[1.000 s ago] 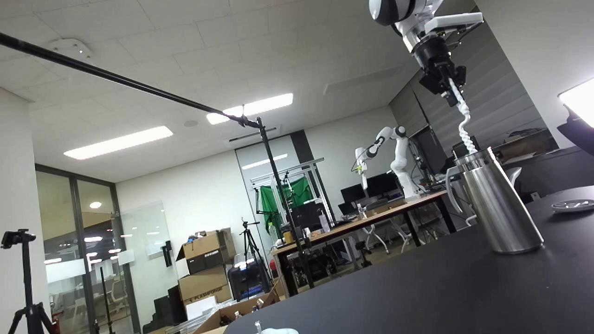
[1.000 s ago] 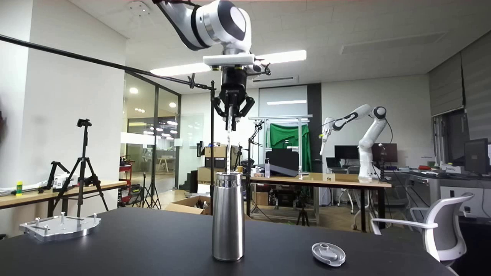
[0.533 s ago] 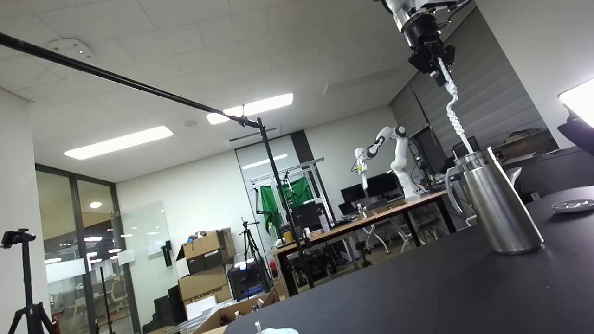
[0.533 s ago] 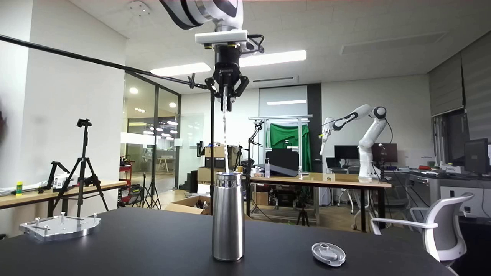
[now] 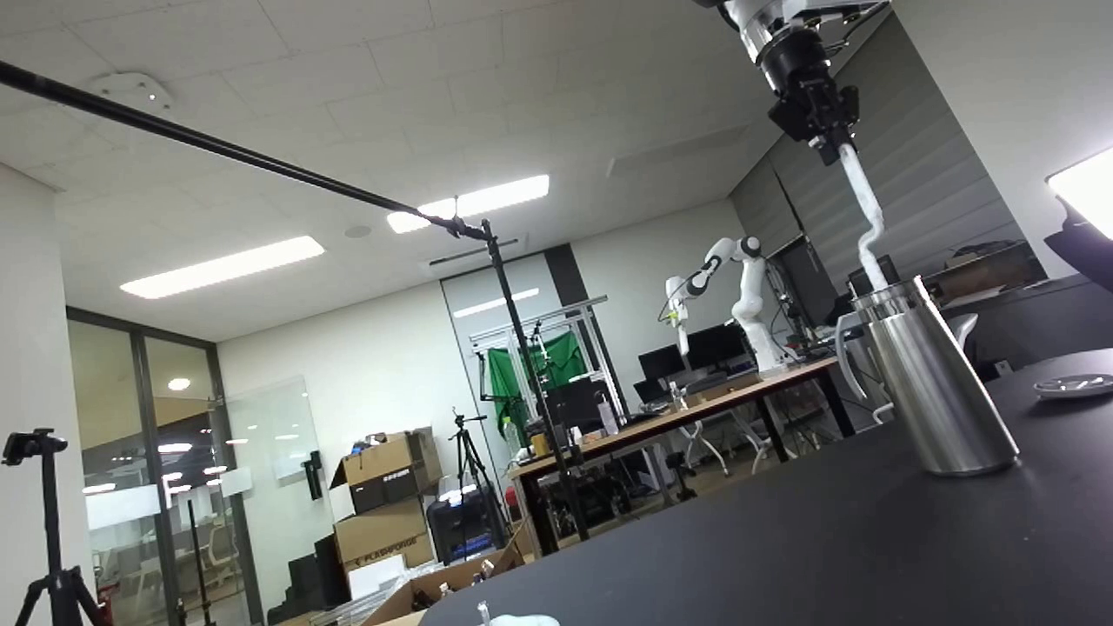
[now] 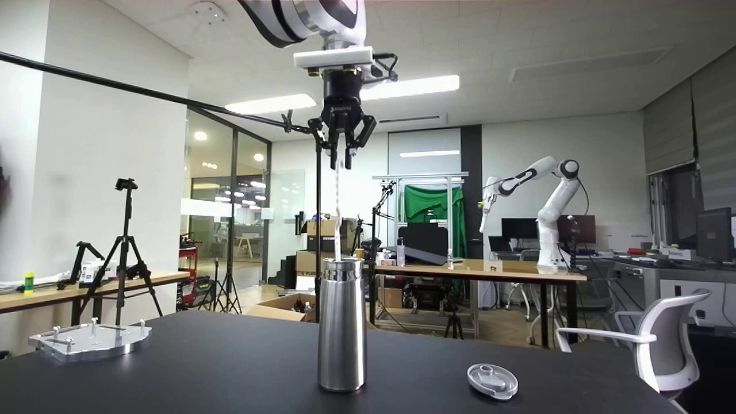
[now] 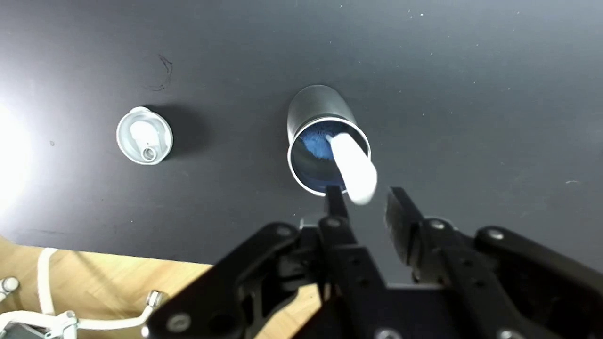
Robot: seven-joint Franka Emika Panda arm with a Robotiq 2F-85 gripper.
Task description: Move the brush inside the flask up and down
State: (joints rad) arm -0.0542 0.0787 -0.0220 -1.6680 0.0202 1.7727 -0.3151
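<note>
The brush [image 6: 338, 207] stands in the upright, cylindrical, brushed-metal flask [image 6: 342, 333], long axis nearly vertical: white, twisted handle [image 5: 861, 184] pointing up, fuzzy blue bristles [image 7: 316, 145] down inside. The hand [image 6: 340, 165] has its fingers apart at the handle's top end. In an exterior view, the flask stands in from the worktop's [image 6: 230, 362] far edge.

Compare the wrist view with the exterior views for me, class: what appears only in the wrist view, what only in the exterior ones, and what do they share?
Only the wrist view looks down into the flask, onto blue bristles, and shows a thin dark mark on the table.
Only the exterior views show a second robot arm, a green cloth and ceiling lights.
All share the flask, the brush's white handle, the lid, the table and the tool.
</note>
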